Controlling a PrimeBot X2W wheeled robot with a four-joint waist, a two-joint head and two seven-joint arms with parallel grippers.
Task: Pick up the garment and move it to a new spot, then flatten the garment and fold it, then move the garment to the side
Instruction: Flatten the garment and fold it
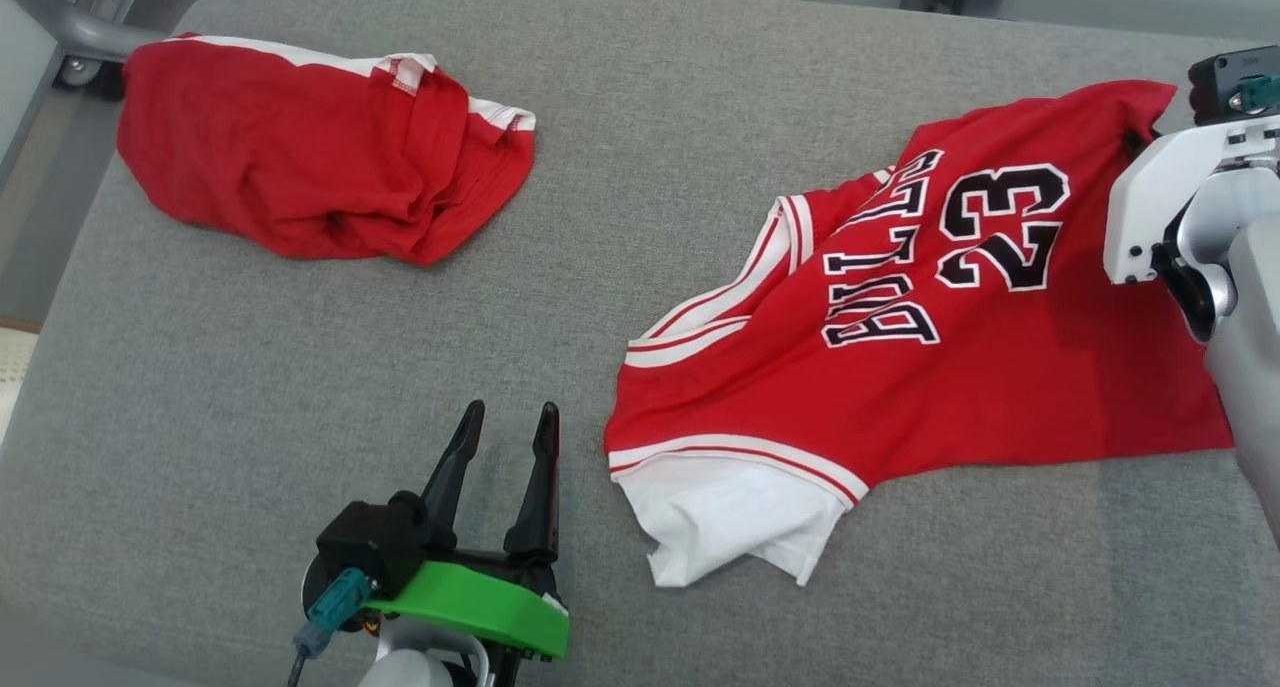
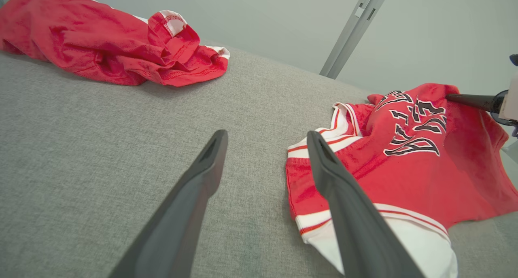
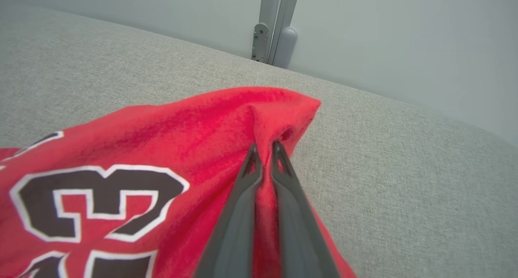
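Right gripper (image 3: 265, 148) clenched on a corner of the red basketball jersey (image 1: 1000, 367); left gripper (image 1: 511, 409) fully spread, holding nothing.

The right gripper's fingers are pressed together with a fold of red cloth pinched between them, lifting that far corner slightly off the grey bench (image 1: 650, 167). The rest of the jersey lies spread on the bench, its near white-trimmed edge just right of the left gripper. Its long axis runs from the left gripper's side towards the right gripper, trimmed openings at the left gripper's end. It reads "BULLS" and "23" in black, white-outlined letters, turned sideways with their tops towards the left gripper. A crumpled red garment (image 1: 320, 167) lies well ahead of the left gripper, apart from the jersey.
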